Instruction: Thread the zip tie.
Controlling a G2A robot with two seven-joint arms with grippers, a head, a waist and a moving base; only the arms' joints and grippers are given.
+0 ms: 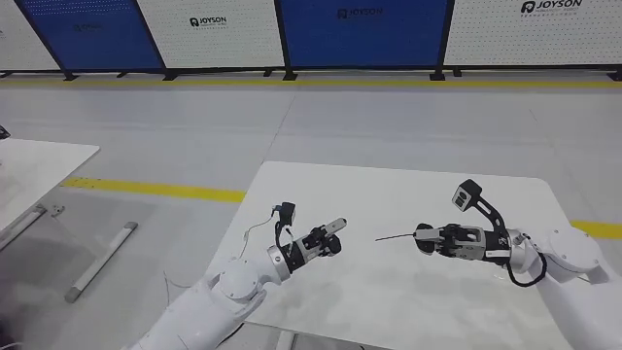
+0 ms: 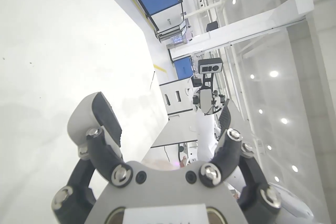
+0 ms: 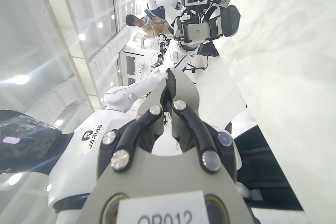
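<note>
A thin black zip tie [image 1: 397, 237] sticks out level over the white table [image 1: 389, 297], its free tip pointing toward the other arm. My right gripper [image 1: 420, 235] is shut on its near end; in the right wrist view the gripper [image 3: 169, 79] has its fingers pressed together. My left gripper [image 1: 335, 234] hangs a short way from the tie's tip, open and holding nothing. From the left wrist the open gripper [image 2: 162, 104] faces the zip tie [image 2: 152, 80], which shows as a fine dark line with the right arm behind it.
Both arms hover over the white table near its front half. A second white table [image 1: 39, 170] stands off to the left across a floor gap. Blue and white pegboard panels [image 1: 360, 10] line the back of the room.
</note>
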